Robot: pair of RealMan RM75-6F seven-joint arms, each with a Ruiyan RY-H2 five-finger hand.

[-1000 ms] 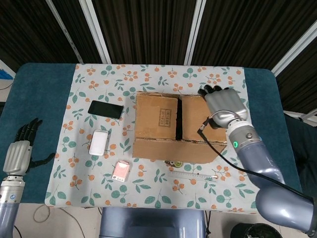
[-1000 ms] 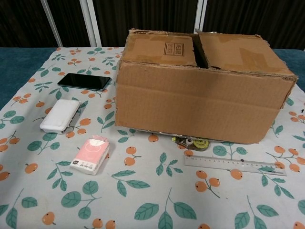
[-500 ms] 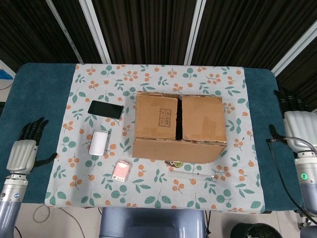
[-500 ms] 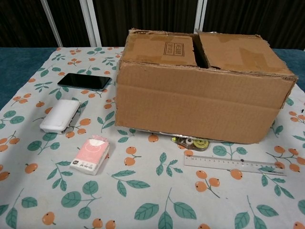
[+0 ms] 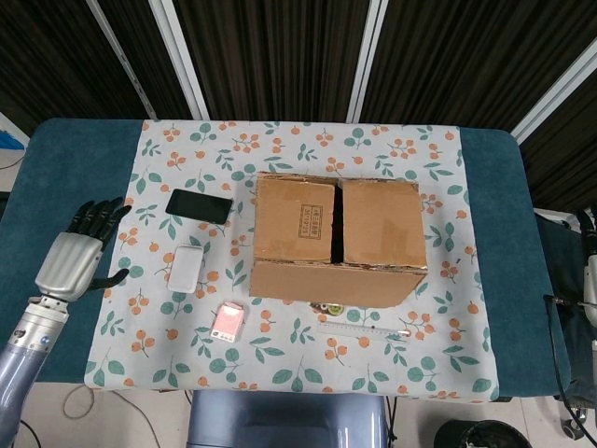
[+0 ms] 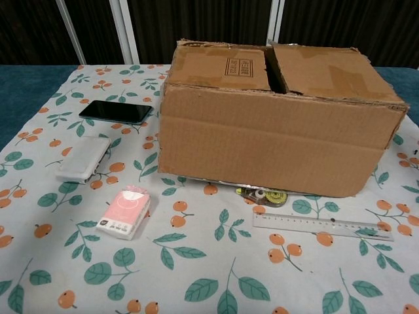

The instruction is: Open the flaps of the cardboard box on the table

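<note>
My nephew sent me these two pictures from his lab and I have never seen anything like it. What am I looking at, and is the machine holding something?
It is a robot with two arms ending in human-like hands. One picture looks down from its head, the other looks forward from its chest. On the flowered tablecloth sits a cardboard box with its top flaps folded shut. Around it lie a black phone, a white case, a pink tissue pack and a clear ruler. The left hand hovers at the table's edge, fingers spread, holding nothing. Only a sliver of the right hand shows at the picture's edge, so I cannot tell its pose.
</note>
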